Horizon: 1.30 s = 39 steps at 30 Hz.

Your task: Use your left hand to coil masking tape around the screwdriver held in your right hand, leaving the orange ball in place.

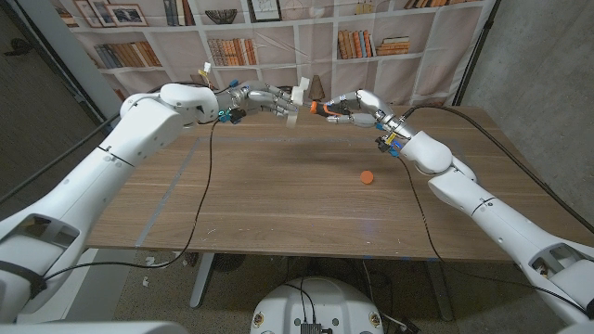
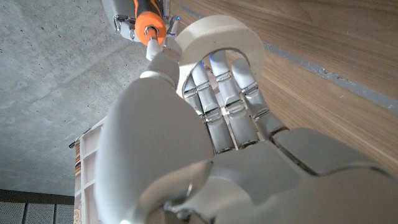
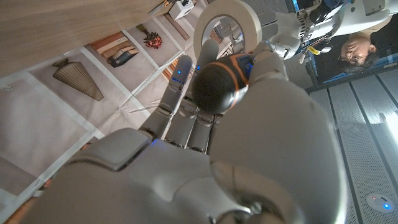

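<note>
Left hand (image 1: 264, 97) raised over the far side of the table (image 1: 278, 199), fingers (image 2: 233, 99) hooked through the masking tape (image 2: 217, 34) roll, holding it. Right hand (image 1: 357, 107) just to its right, closed around the orange-and-black screwdriver (image 1: 320, 108), handle end close to the roll. Orange ball (image 1: 368, 176) lying alone nearer, right of centre.

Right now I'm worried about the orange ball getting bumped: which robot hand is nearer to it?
Right. The right robot hand is raised just behind the orange ball; the left robot hand is farther across the table.
</note>
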{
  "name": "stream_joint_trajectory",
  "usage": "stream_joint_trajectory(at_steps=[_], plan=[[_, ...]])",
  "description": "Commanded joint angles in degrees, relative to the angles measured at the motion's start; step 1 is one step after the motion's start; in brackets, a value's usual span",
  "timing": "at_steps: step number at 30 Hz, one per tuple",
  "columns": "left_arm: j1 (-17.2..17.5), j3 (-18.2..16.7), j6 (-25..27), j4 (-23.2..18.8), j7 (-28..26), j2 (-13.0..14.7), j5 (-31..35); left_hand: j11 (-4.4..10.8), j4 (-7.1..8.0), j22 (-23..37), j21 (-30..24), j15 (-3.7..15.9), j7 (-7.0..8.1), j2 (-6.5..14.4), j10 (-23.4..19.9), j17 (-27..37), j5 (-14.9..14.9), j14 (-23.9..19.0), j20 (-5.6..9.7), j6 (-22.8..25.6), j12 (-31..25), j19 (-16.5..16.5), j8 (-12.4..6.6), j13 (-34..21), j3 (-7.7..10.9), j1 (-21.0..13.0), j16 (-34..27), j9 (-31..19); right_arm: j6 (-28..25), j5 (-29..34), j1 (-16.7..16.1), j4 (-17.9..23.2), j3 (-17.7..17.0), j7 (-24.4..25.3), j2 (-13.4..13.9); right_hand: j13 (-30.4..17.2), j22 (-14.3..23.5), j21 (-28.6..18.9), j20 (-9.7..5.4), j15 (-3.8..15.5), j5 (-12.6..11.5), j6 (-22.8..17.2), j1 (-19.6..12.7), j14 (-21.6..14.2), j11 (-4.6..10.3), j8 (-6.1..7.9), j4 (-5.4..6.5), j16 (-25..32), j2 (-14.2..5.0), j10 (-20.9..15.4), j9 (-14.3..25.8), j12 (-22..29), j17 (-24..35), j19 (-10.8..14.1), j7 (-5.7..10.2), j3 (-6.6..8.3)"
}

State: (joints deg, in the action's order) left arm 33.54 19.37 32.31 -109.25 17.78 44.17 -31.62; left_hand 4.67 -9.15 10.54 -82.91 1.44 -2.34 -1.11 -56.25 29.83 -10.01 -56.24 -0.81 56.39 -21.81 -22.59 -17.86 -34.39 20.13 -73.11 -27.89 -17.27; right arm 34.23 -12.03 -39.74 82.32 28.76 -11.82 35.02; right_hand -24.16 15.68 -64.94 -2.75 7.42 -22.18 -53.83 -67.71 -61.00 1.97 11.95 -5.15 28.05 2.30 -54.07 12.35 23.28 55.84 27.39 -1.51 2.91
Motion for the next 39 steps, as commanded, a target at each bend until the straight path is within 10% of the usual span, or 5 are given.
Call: stream_joint_trajectory(at_steps=[1,20,39], plan=[[1.10,-2.38,0.11,-2.54,-1.83,0.76,-0.14,0.78,0.09,0.07,-0.31,12.11,0.18,6.80,-0.60,15.76,-0.21,-7.65,0.19,0.19,0.20,0.00,-0.15,-0.46,0.59,-6.17,0.28,-0.40,-1.63,-1.33,1.56,-3.06,0.46,-3.34,0.03,-0.27,0.06,-0.47,-8.17,5.78,-0.47,-8.85,-10.58,-3.50,3.51,0.48,-0.13,0.03,-9.98,-3.71,0.34,-0.02,0.23,-0.16,8.40,-0.24],[8.24,-6.53,-13.46,-6.41,-12.56,-2.52,7.29,1.61,0.40,-0.03,0.15,12.11,1.62,6.67,-0.71,16.46,-0.43,-7.79,0.81,0.64,0.58,0.76,-0.04,-0.85,0.46,-5.54,0.85,-0.66,-1.59,2.43,0.31,-2.48,-0.18,1.09,-0.42,-0.69,-0.57,-0.93,-8.20,5.75,-0.99,-8.82,-10.81,-3.63,3.57,0.44,0.03,-0.74,-10.05,-3.63,0.39,-0.22,0.13,-0.66,8.59,-0.81],[3.68,-4.25,-18.77,-0.37,-8.79,-6.52,7.42,1.91,0.62,-0.11,0.61,12.10,1.71,6.70,-0.60,17.27,-0.78,-8.19,0.83,0.66,0.57,0.89,-0.12,-1.93,0.31,-5.05,1.14,-1.45,-2.09,7.60,-0.50,1.05,0.55,2.89,0.27,-1.03,-1.11,-1.35,-8.21,5.78,-1.41,-8.80,-11.07,-3.66,3.64,0.43,0.15,-1.42,-10.18,-3.51,0.44,-0.44,0.04,-1.13,8.53,-1.26]])
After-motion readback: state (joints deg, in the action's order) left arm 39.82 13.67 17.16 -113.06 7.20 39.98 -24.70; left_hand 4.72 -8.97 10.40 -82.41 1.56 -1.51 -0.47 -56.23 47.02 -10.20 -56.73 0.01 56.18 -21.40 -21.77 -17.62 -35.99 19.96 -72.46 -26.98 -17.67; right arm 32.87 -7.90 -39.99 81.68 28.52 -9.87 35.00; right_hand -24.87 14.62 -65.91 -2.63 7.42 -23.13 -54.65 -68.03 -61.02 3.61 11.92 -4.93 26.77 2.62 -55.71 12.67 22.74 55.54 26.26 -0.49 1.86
